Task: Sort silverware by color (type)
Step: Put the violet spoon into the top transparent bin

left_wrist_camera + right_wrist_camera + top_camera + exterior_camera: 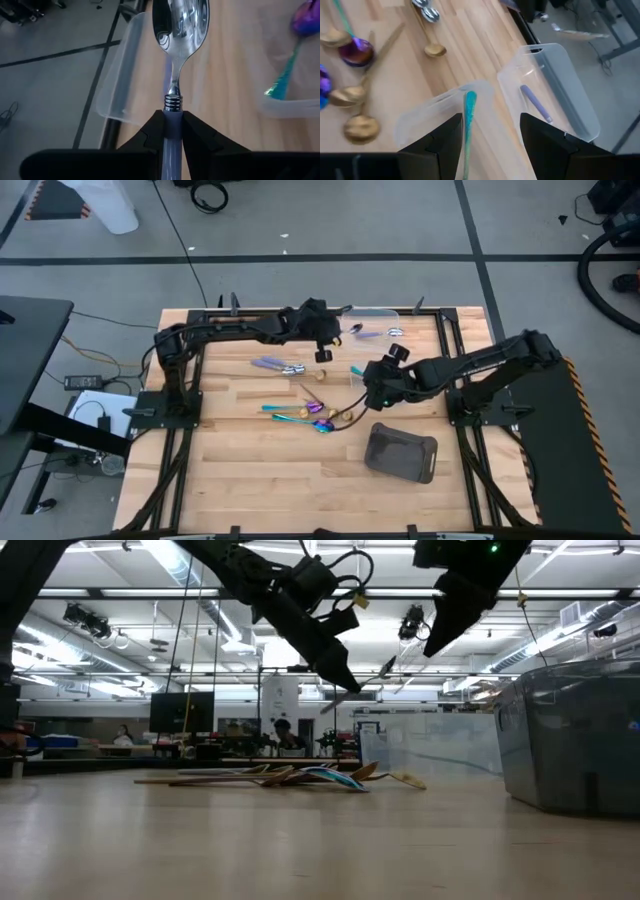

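My left gripper (172, 120) is shut on a lilac-handled silver spoon (180, 30), above the table near its far edge (335, 332). Below the spoon stands a clear tub (125, 65); another lilac-handled spoon (535, 102) lies in it. My right gripper (490, 125) hangs open over a second clear tub (420, 117), in which a teal spoon (469, 107) lies. It holds nothing. More silverware lies on the table's middle: lilac (270, 363), gold (320, 377), teal and rainbow (305, 415). My left gripper pinches the spoon's lilac handle (172, 125) between its two fingers, just behind the ribbed metal collar. The spoon lies across the fingers, bowl (180, 25) foremost. It slants forward and up, lifted clear above the table and the tub.
A dark grey tray (400, 452) lies toward the near right of the table. In the low view the dark grey tray stands large at the right, and the spoon pile (300, 777) lies in the middle.
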Robot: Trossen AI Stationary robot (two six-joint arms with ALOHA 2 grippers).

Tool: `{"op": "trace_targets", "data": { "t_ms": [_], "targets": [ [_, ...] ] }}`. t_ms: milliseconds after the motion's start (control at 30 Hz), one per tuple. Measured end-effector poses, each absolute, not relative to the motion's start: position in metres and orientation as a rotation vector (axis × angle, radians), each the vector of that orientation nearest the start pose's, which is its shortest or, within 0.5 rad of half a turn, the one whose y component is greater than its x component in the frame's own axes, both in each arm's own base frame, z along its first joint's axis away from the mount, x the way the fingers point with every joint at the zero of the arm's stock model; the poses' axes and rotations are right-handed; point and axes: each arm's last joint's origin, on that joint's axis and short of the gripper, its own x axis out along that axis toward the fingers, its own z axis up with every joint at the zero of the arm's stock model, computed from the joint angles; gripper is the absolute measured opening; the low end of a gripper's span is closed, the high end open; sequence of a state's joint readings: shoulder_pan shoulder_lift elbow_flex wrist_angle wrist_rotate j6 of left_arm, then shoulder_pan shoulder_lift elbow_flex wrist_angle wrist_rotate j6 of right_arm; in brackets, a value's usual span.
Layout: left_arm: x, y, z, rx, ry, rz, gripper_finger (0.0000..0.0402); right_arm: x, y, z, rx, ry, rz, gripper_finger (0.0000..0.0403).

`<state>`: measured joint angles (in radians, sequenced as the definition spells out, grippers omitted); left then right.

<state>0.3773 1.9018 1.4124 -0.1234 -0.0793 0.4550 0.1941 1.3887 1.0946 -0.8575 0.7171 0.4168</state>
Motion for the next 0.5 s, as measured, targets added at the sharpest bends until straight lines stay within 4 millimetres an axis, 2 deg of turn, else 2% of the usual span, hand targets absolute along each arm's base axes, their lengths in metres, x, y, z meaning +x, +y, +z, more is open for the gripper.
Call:
{"op": "trace_targets", "data": {
  "t_ms": [133,267,400,500],
  "targets": [
    [0.395,0.165,0.234,0.300,0.707,0.281,0.0057,0.254,0.035,0.278,-0.172,0.881,-0.617,0.0207],
    [0.398,0.155,0.233,0.243,0.701,0.260,0.0057,0.257,0.039,0.281,-0.446,0.918,-0.496,0.0202],
    [0.405,0.137,0.233,0.207,0.685,0.238,0.0057,0.261,0.038,0.283,-0.703,0.927,-0.501,0.0191],
    [0.410,0.123,0.237,0.227,0.682,0.259,0.0057,0.264,0.035,0.286,-0.826,0.939,-0.489,0.0185]
  ]
}}
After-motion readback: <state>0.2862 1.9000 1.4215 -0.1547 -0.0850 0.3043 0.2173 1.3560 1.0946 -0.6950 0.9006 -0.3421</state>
